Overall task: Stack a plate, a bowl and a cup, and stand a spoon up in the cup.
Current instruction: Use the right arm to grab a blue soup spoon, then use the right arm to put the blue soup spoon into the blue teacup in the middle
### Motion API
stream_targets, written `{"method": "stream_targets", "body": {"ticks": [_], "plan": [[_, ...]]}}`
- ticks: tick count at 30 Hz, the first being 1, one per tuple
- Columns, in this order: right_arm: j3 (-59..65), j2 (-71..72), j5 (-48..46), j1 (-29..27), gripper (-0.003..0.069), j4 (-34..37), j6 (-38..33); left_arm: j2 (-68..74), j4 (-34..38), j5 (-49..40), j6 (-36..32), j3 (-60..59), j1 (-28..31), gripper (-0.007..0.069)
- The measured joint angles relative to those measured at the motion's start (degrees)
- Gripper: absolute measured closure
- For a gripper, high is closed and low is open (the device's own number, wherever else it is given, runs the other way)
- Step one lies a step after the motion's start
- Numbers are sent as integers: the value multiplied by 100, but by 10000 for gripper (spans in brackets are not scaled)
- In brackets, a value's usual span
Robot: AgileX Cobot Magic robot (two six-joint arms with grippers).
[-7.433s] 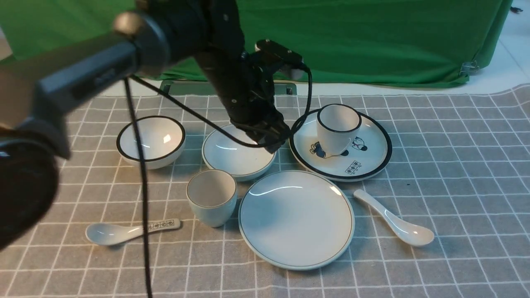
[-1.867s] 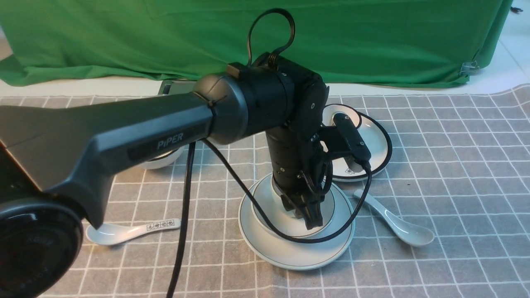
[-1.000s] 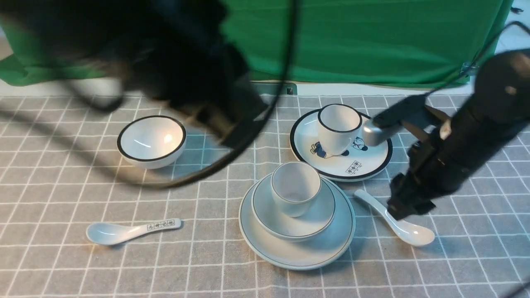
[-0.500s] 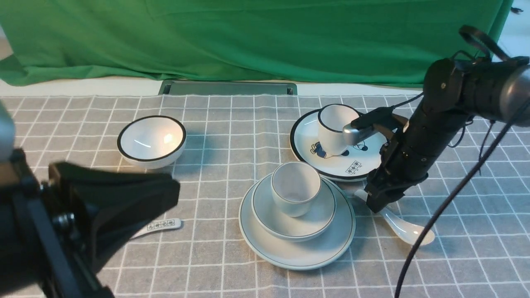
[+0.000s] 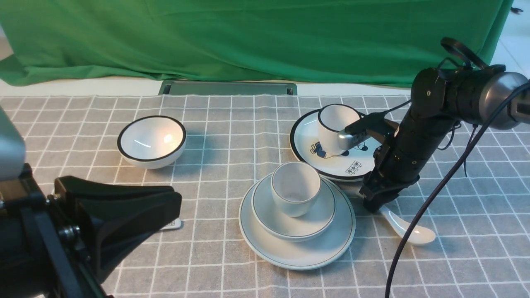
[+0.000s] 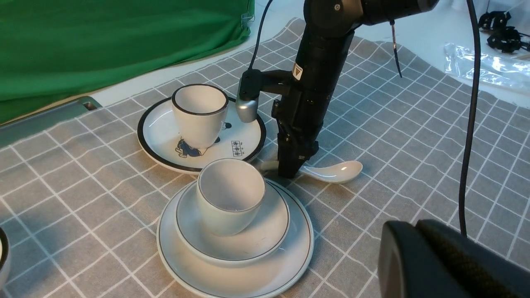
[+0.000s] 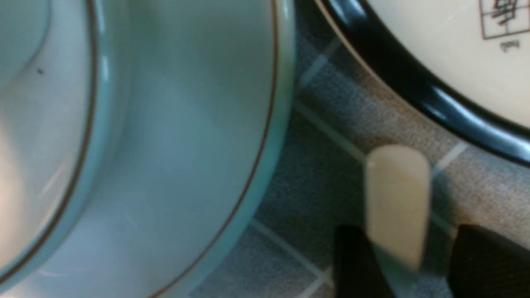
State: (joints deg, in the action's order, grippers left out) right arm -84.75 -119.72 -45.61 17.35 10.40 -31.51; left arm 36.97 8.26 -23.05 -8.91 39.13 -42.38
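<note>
Spoon pickup: your right gripper [image 5: 372,205] is down on the grey checked worktop [image 5: 248,124], jaws open astride the handle of the plain glossy white ceramic spoon [image 5: 401,226], near the small pale bluish-white cup [image 5: 295,188] it goes in.

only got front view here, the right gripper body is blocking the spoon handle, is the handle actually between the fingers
Observer: Yes. In the right wrist view the spoon handle lies inside the right gripper, with its fingers on either side. Cloth still shows between the handle and one finger, so it is not squeezed yet.
Operator: is the handle tip tucked under either plate
Observer: No. The tip lies on bare cloth in the gap between the plate and the black rim of the panda plate, apart from both.
</note>
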Motion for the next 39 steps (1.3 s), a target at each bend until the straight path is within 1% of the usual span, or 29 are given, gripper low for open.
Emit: {"method": "stream_targets", "body": {"ticks": [1, 2, 4, 8, 10, 12, 15, 17, 18, 21, 22, 23, 25, 26, 27, 29, 31, 32, 33, 34, 35, 36, 39], "plan": [[-11, -6, -29, 0, 389, -7, 34, 0, 0, 0, 0, 0, 0, 615], [-11, -6, -96, 0, 463, -7, 99, 0, 0, 0, 0, 0, 0, 615], [-11, -6, -208, 0, 494, 4, 171, 0, 0, 0, 11, 0, 0, 615], [164, 192, -531, 0, 487, 2, 349, 0, 0, -11, 6, 0, 0, 615], [493, 686, -507, 0, 487, -15, 452, 0, 0, -40, 0, 0, 0, 615], [823, 1311, -339, 0, 487, -20, 559, 0, 0, -41, -5, 0, 0, 615], [1484, 2327, 270, 0, 487, 31, 727, 0, 0, -41, -5, 0, 0, 615], [1998, 3012, 801, 23, 487, 251, 766, 0, 0, -41, -5, 0, 0, 615], [2324, 3332, 1276, 57, 487, 411, 766, 0, 0, -41, -5, 0, 0, 615], [2998, 4147, 2469, 310, 487, 1106, 544, 0, 0, -23, -5, 0, 0, 615], [3310, 4434, 3284, 541, 487, 1423, 450, 0, 0, -19, -5, 0, 0, 615], [3571, 4625, 3875, 823, 487, 1616, 383, 0, -19, -14, -5, 0, 0, 615], [3887, 4749, 5026, 1313, 487, 1761, 356, 0, -44, 0, -5, 0, 0, 615], [4024, 4743, 5605, 1602, 487, 1780, 356, 0, -50, 0, -5, 0, 0, 615], [4072, 4732, 5715, 1717, 487, 1789, 356, 0, -50, 0, -5, 0, 0, 615], [4261, 4483, 7050, 2422, 487, 1799, 356, 0, -83, 0, -5, 0, 0, 615], [4287, 4244, 7791, 2722, 487, 1722, 383, 0, -89, 0, -5, 0, 0, 615], [4287, 4182, 7962, 2776, 487, 1709, 400, 0, -89, 0, -5, 0, 0, 615], [4294, 3889, 8609, 2927, 487, 1445, 657, 0, -89, 0, -5, 0, 0, 615], [4294, 3731, 8876, 2957, 487, 1257, 873, 0, -95, 0, -5, 0, 0, 615], [4294, 3700, 8973, 2959, 487, 1223, 920, 0, -103, 0, -7, 0, 0, 615], [4301, 3425, 9303, 2973, 487, 923, 1303, 0, -108, 0, -33, 0, 0, 615], [4307, 3095, 9700, 2973, 487, 689, 1630, 0, -109, 0, -69, 0, 0, 615]]}}
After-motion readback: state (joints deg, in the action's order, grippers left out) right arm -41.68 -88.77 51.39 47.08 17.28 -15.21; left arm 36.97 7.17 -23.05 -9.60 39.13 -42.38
